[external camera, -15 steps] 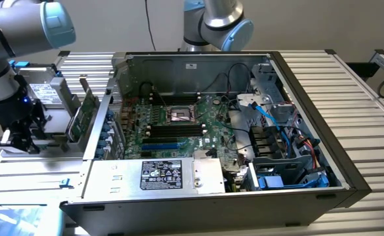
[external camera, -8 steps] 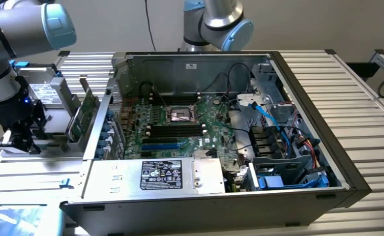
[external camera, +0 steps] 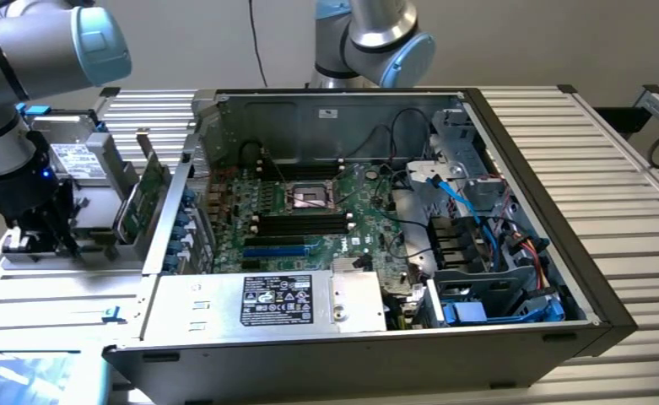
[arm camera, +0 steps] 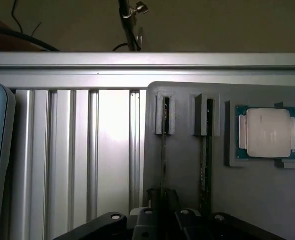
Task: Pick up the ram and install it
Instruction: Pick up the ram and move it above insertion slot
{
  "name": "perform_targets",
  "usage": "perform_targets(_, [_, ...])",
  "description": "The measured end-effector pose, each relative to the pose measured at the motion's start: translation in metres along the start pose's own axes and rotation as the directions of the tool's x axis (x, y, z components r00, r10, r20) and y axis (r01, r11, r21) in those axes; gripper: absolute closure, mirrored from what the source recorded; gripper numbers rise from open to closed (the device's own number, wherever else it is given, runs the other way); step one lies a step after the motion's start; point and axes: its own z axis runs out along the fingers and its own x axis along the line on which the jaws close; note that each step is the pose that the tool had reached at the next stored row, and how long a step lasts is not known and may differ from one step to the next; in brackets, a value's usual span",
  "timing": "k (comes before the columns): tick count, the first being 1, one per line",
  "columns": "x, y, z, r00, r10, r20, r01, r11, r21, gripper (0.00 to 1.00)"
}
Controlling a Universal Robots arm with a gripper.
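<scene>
Exterior view — high, set back, angled down across the open computer case (external camera: 318, 122) and the slatted counter (external camera: 611, 126); the arm (external camera: 14, 110) stands at the exterior view's left. Wrist view — close, facing straight down on the grey holder (arm camera: 257, 200), so the ram (arm camera: 163, 155) in its slot is seen edge-on and a processor (arm camera: 267, 132) flat-on. Shared: the holder and the counter slats beside it, outside the case at the exterior view's left.
</scene>
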Motion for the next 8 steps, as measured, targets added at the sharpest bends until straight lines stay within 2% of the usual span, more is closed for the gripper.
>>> perform_targets(2, [0.0000,0.0000,0.0000,1.0000,0.000,0.0001,0.000,1.0000,0.0000,0.86])
perform_targets(6, [0.0000,0.0001,-0.0011,1.0000,0.000,0.0002,0.000,1.0000,0.0002,0.86])
perform_targets(8, [0.0000,0.0005,-0.0072,1.0000,0.000,0.0000,0.000,1.0000,0.0001,0.86])
